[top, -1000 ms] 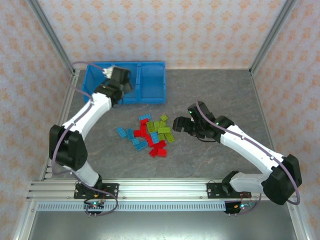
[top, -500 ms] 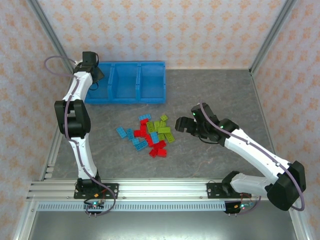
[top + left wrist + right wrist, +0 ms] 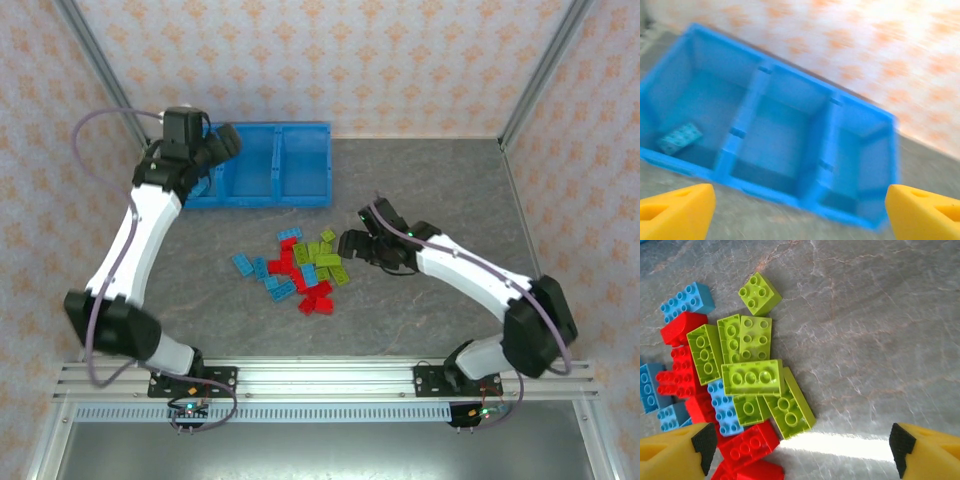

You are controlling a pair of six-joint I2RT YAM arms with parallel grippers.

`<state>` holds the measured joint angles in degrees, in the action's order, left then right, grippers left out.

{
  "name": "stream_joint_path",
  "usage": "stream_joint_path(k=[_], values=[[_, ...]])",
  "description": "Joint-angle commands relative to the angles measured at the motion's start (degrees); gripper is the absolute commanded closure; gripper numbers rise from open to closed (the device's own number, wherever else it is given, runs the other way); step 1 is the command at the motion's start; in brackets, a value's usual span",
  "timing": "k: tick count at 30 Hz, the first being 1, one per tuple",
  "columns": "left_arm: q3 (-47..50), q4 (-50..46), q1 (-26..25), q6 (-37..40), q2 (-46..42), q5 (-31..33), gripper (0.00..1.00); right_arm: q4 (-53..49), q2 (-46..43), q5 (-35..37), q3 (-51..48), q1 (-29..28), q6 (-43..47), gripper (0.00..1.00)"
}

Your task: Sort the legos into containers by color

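Your grey table [image 3: 430,190] sits inside patterned walls [image 3: 350,60] (peach print); left gripper [image 3: 222,142] hangs at the containers [image 3: 300,170], upper left; right gripper [image 3: 352,246] beside the legos [image 3: 305,270]; both jaws spread, empty.

Seen from above, the left end of the blue tray [image 3: 300,165] is covered by the left hand [image 3: 222,140]. The left wrist view is smeared by motion, so a pale blue brick [image 3: 680,138] in the tray's left compartment is softened. Yellow fingertips [image 3: 675,210] of that hand and fingertips [image 3: 925,452] of the right hand [image 3: 352,245] are cropped by the bottom edge. In the right wrist view a blue brick [image 3: 647,385] is cut by the left edge and a red brick [image 3: 757,472] by the bottom edge.
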<state>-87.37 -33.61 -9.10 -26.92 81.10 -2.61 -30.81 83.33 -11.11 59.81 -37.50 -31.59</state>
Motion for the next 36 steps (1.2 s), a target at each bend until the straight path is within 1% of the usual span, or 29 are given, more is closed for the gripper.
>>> stream_joint_path(k=[1,3,5,7,9,10,11,13,16,18,19,22,25,26,31,34,36], values=[[6.3,-4.6,-6.9,7.5,-7.6,-0.8,0.11,2.3,6.2,1.8,5.8,-0.5,0.2,0.15],[9.6,-7.6,-10.1,11.7,-11.9,-3.5,0.11,2.7,10.6,3.3,8.6,-0.9,0.3,0.20],[12.3,-11.9,-12.5,16.2,-15.4,-6.4,0.11,3.0,15.1,5.0,11.8,-1.6,2.0,0.21],[14.9,-14.9,-14.0,19.4,-18.4,-6.9,0.11,2.4,19.6,6.7,15.4,-1.7,4.3,0.24],[18.3,-15.3,-14.4,20.0,-21.0,-7.4,0.11,0.8,24.3,7.3,19.8,-1.8,6.5,0.26],[20.1,-14.6,-14.4,20.3,-22.4,-7.8,0.11,0.2,26.5,7.5,22.1,-1.8,7.7,0.28],[22.2,-13.7,-14.4,20.6,-23.6,-7.8,0.10,-0.5,28.6,7.9,24.1,-1.8,8.5,0.29],[24.5,-13.8,-14.4,21.2,-24.5,-7.3,0.09,-0.5,31.7,8.0,26.7,-1.8,9.6,0.29],[24.8,-16.0,-14.5,21.4,-23.9,-3.6,0.08,-1.2,35.3,8.1,28.9,-1.8,9.6,0.30],[25.9,-16.7,-14.5,21.1,-23.4,-1.2,0.07,-1.7,36.7,9.4,29.2,-1.8,9.4,0.33],[25.9,-17.5,-14.5,21.2,-22.8,-0.6,0.06,-1.9,37.2,10.2,29.2,-1.8,9.5,0.38],[25.7,-18.1,-14.5,21.8,-21.8,0.3,0.06,-2.0,37.2,11.9,28.3,-1.9,9.9,0.54],[25.8,-18.0,-14.5,22.0,-21.7,0.9,0.06,-1.1,35.0,12.3,27.1,-1.8,10.4,0.70],[25.9,-18.1,-14.5,22.0,-21.8,1.2,0.06,-0.5,33.6,12.5,26.4,-1.8,10.5,0.73],[26.2,-18.0,-14.5,21.7,-22.5,3.0,0.05,3.6,24.7,14.7,23.0,-1.8,10.2,0.75],[26.5,-17.5,-14.5,21.4,-23.5,4.5,0.05,10.7,18.8,14.3,20.4,-1.9,11.9,0.75],[26.6,-17.3,-14.5,21.3,-24.3,5.3,0.05,16.2,16.9,13.7,19.6,-1.9,14.1,0.75]])
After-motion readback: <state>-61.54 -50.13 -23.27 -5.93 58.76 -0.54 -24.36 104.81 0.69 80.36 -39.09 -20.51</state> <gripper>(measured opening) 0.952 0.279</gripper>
